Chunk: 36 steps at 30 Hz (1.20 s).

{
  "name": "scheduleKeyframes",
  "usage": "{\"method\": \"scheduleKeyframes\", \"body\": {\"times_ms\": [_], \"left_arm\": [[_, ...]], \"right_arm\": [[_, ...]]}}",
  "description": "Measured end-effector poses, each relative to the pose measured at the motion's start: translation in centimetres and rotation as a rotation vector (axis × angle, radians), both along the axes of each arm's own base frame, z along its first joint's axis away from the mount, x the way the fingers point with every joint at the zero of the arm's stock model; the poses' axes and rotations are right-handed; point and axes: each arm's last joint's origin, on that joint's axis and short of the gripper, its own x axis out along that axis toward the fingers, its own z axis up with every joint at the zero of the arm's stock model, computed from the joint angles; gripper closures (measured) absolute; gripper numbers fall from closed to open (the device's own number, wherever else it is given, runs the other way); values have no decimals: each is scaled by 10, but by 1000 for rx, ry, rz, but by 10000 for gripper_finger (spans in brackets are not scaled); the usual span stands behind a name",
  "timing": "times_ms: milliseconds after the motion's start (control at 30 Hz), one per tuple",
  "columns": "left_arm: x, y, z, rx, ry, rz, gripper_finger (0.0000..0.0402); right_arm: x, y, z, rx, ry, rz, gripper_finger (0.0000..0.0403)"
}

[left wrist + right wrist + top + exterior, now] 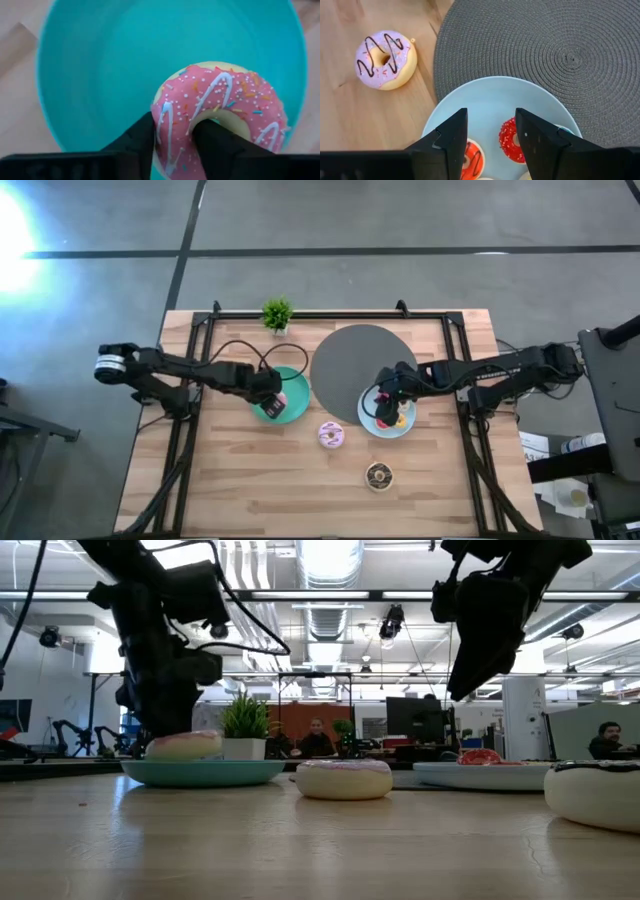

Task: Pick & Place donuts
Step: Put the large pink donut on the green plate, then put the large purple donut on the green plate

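Observation:
The pink donut with white drizzle and sprinkles lies in the teal plate, and my left gripper is shut on it from above. In the high view this gripper hangs over the teal plate. My right gripper is open and empty above the pale blue plate, which holds a red donut and an orange donut. The lilac-white donut and the chocolate donut lie flat on the wooden table. My left gripper pinches the pink donut's ring wall, on the side nearest the wrist. One finger is in the hole and the other finger is outside the ring. The fingers point down from above. The donut sits on the teal plate.
A big grey woven disc lies at the table's far middle, partly under the pale blue plate. A small potted plant stands at the far edge. Bare wood lies toward the table's near edge, around the two loose donuts.

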Motion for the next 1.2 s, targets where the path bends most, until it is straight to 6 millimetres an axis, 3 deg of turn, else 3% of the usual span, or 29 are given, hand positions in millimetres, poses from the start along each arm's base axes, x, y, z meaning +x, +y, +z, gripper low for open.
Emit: {"method": "scheduleKeyframes", "body": {"times_ms": [200,333,467,633,733,867,1033,1200], "left_arm": [[-3,-9,16,-104,-63,-66,252],[-8,-12,32,11,-103,-53,249],[-11,-11,32,51,-76,-51,249],[-12,-11,30,46,-57,-35,249],[-13,-13,32,42,-71,-31,249],[-14,-26,42,41,-132,-93,248],[-20,-56,59,55,-249,-173,248],[-30,-81,62,20,-291,-154,248]], "right_arm": [[3,5,2,23,-33,31,245],[8,7,5,84,-97,45,245],[22,3,18,265,-294,7,245],[37,-5,28,344,-479,-75,246],[43,-5,22,381,-431,-77,246],[59,11,7,413,-315,90,246],[82,31,-22,278,-78,218,246],[114,35,-35,196,-30,291,245]]}}
